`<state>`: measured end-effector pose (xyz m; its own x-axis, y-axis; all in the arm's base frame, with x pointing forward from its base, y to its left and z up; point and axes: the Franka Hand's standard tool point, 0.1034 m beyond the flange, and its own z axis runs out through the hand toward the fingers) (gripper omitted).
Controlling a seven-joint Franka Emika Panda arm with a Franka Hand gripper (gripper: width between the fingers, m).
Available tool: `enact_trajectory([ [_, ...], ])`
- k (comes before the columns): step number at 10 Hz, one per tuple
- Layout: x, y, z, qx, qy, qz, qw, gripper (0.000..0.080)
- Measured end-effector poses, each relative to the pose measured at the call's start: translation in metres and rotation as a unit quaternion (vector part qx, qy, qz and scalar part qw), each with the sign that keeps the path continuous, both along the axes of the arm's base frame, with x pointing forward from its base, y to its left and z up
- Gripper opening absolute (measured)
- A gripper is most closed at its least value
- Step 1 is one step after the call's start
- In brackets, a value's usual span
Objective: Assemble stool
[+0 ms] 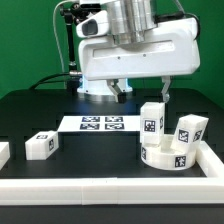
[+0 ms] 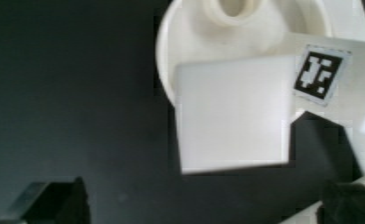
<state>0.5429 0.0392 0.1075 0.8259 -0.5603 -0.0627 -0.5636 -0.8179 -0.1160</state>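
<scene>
Closest to me, a white border rail (image 1: 100,187) lines the front edge of the table (image 1: 30,110). Above, the gripper (image 1: 142,92) hangs wide open, empty. The stool seat (image 1: 165,157) sits in the front corner at the exterior view's right, two legs (image 1: 152,120) just beside it.

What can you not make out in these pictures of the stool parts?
- Exterior view: whether the two legs stand on the seat or behind it.
- Wrist view: near leg, blurred because it is so close; the seat is cut off by the edges.
</scene>
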Motion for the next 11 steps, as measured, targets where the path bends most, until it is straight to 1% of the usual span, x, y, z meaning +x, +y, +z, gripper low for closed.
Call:
enact_trajectory([
  [1,0.0,0.005,0.0,-0.007,0.003,-0.014,1.0,0.0649],
  [2,0.0,0.008,-0.001,-0.006,0.003,-0.014,1.0,0.0649],
  [5,0.0,0.007,-0.001,-0.006,0.003,-0.013,1.0,0.0649],
  [7,0.001,0.007,-0.009,-0.01,-0.003,0.005,1.0,0.0649],
  [9,0.0,0.01,-0.012,-0.011,0.0,0.008,1.0,0.0649],
  [11,0.0,0.01,-0.017,-0.012,0.001,0.021,1.0,0.0649],
])
